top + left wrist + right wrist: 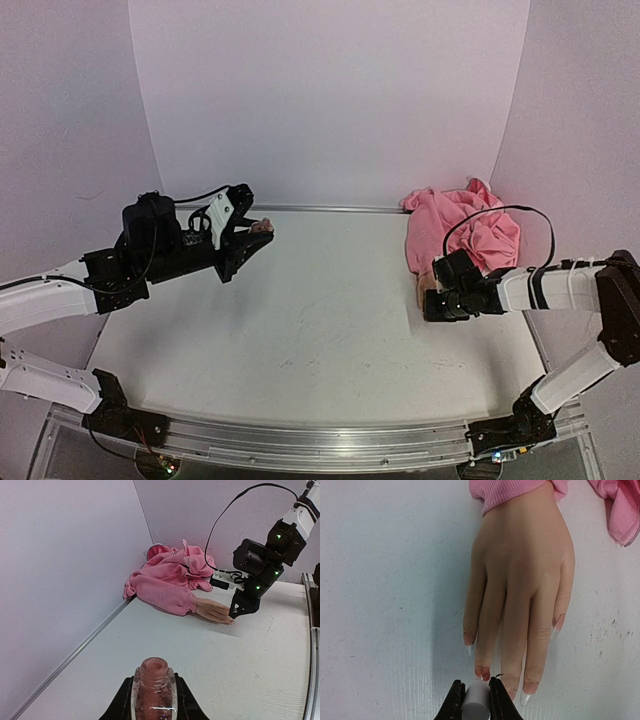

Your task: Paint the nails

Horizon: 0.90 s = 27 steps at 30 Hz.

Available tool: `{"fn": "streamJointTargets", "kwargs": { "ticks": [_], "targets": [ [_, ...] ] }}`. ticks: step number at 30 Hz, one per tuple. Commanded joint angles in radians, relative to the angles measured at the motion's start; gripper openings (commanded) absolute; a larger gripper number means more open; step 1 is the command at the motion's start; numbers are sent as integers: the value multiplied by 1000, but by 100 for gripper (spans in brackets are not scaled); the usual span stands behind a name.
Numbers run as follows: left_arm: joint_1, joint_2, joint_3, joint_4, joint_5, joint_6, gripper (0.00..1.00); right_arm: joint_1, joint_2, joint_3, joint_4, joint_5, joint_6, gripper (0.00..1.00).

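Right gripper (476, 701) is clenching white cap (476, 705) at nails (482, 671) — left gripper (152, 707) is gripping uncapped polish bottle (152, 682); tilting risks spills.

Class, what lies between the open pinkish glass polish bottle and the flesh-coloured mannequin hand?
Only bare white table, shown in the left wrist view.
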Motion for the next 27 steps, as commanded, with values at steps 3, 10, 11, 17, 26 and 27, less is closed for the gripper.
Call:
{"fn": "streamJointTargets", "kwargs": {
  "ticks": [3, 10, 11, 17, 26, 27],
  "targets": [
    [5, -29, 2, 44, 11, -12, 0, -3, -10, 10, -40, -16, 8, 0],
    [5, -30, 2, 43, 13, -14, 0, -4, -12, 10, -51, -32, 13, 0],
    [5, -30, 2, 43, 13, -14, 0, -4, -12, 11, -53, -34, 14, 0],
    [5, -31, 0, 43, 15, -14, 0, -3, -32, 14, -65, -52, 15, 0],
    [5, -27, 2, 43, 16, -16, 0, -3, -108, 12, -79, -34, 20, 0],
    [5, -26, 1, 43, 16, -16, 0, -3, -109, 14, -80, -24, 23, 0]
  ]
}}
